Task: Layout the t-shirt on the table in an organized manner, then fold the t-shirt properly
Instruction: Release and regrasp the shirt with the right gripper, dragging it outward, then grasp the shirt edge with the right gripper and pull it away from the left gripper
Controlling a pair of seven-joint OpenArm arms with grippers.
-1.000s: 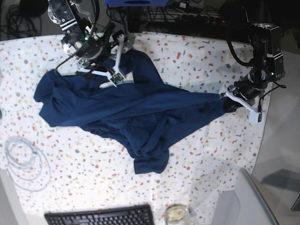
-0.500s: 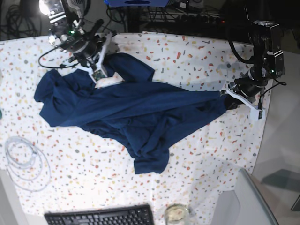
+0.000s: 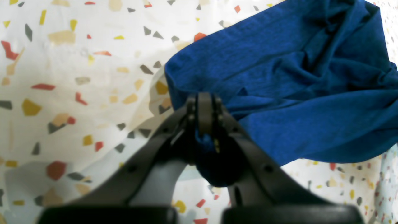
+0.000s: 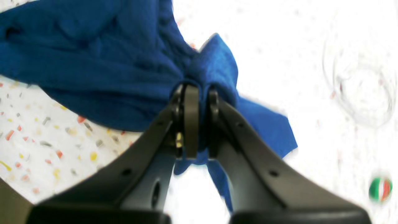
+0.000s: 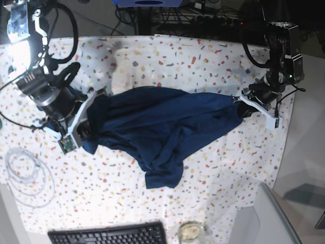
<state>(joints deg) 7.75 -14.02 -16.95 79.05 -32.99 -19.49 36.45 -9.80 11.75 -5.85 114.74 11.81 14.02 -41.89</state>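
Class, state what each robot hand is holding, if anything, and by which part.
Both hold the t-shirt: the left hand pinches one end's edge, the right hand grips a bunched fold at the opposite end.

Lab bench (keyboard [image 5: 109, 235]; cables [image 5: 28, 175]; two arms).

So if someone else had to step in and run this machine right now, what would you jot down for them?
Left gripper: shut on one end of the t-shirt.
Right gripper: shut on a bunch of cloth at the opposite end.
T-shirt: stretched between both arms over the table, middle still crumpled, a fold hanging toward the keyboard.
Done: both ends gripped.
Left: spread it flat, smooth it out, then fold.
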